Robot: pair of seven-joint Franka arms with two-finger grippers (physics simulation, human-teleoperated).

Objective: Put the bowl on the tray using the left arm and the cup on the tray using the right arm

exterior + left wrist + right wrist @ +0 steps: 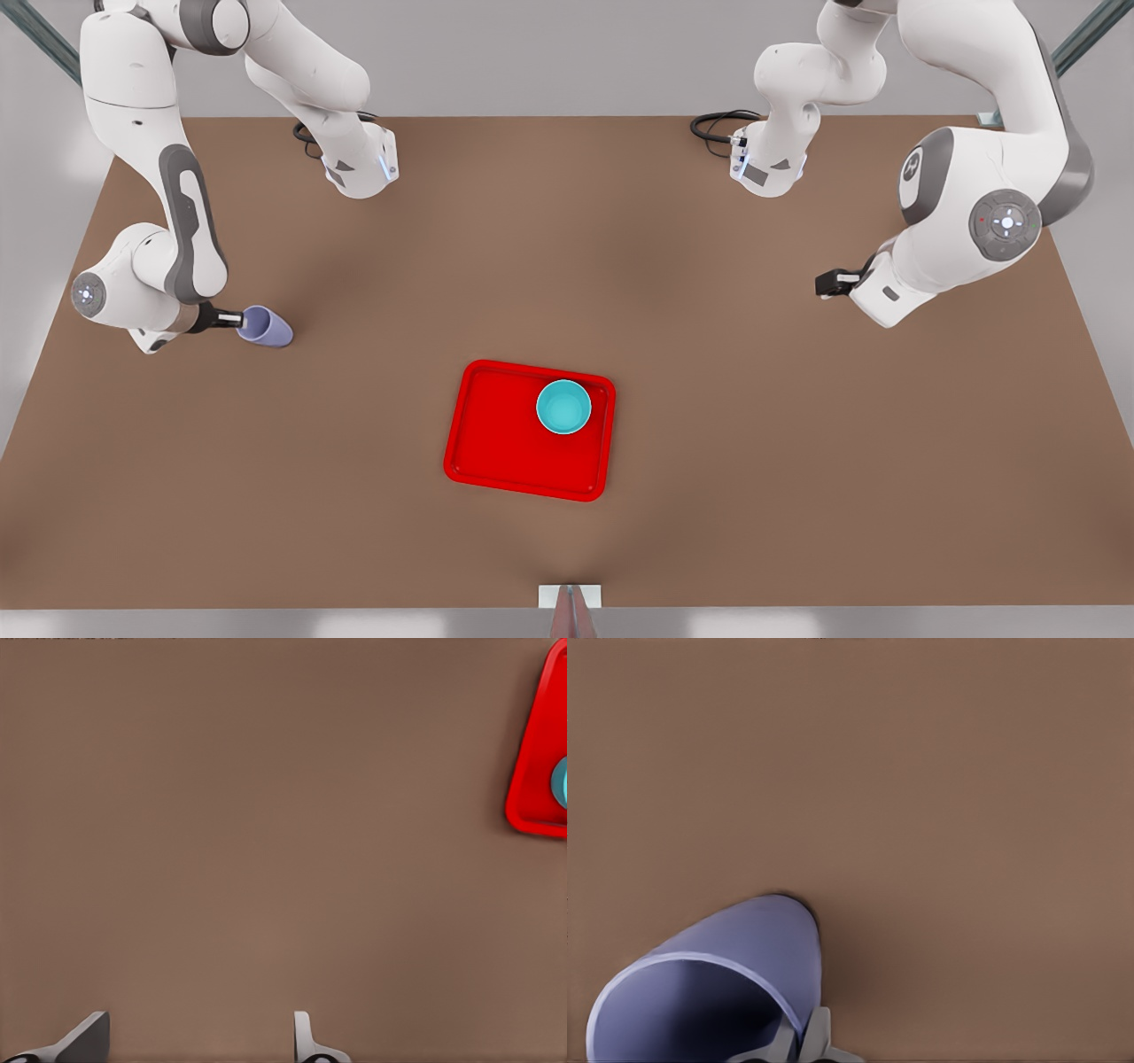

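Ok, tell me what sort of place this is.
Probably a simulated robot test bench, not a home: a bare brown tabletop, two white jointed arms mounted at its far edge, and just a red rectangular tray, a turquoise bowl and a lavender cup.

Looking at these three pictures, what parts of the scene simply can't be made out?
- The tray and bowl: cut off by the left wrist view's edge.
- The cup: its base is hidden behind its own body in the right wrist view.
- The right gripper: one fingertip hidden inside the cup in the front view.
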